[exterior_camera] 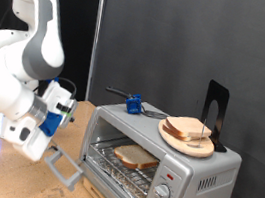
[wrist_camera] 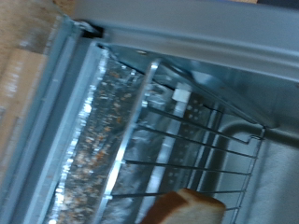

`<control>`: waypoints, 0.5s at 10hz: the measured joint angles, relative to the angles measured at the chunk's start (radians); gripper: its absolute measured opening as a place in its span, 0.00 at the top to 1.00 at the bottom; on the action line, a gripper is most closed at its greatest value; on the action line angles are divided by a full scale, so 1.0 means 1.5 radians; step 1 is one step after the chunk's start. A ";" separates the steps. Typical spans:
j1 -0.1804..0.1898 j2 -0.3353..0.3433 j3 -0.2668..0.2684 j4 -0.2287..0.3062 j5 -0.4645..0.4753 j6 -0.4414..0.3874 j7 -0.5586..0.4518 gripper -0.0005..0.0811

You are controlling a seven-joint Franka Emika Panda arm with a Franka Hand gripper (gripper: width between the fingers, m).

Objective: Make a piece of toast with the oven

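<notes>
The silver oven (exterior_camera: 209,174) stands at the exterior view's right with its door down and open. The piece of toast (exterior_camera: 135,157) lies on the wire rack inside. My gripper (exterior_camera: 62,165) is low at the exterior view's left of the oven, by the outer edge of the lowered door (exterior_camera: 88,176). Whether it touches the door does not show. The wrist view looks into the oven: the wire rack (wrist_camera: 177,140), the crumb-covered floor (wrist_camera: 93,149) and a corner of the toast (wrist_camera: 184,207). The fingers do not show there.
A round wooden plate (exterior_camera: 171,135) with stacked bread slices (exterior_camera: 188,129) sits on the oven's top, beside a black stand (exterior_camera: 215,110). A blue object (exterior_camera: 132,104) with a dark handle lies on the top too. Knobs (exterior_camera: 163,192) run down the front panel. A black curtain hangs behind.
</notes>
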 joint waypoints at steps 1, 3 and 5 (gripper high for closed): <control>0.003 -0.019 0.008 -0.010 0.000 0.005 0.006 0.00; 0.014 -0.057 0.031 -0.032 0.021 0.026 0.010 0.00; 0.029 -0.082 0.061 -0.043 0.049 0.057 0.030 0.00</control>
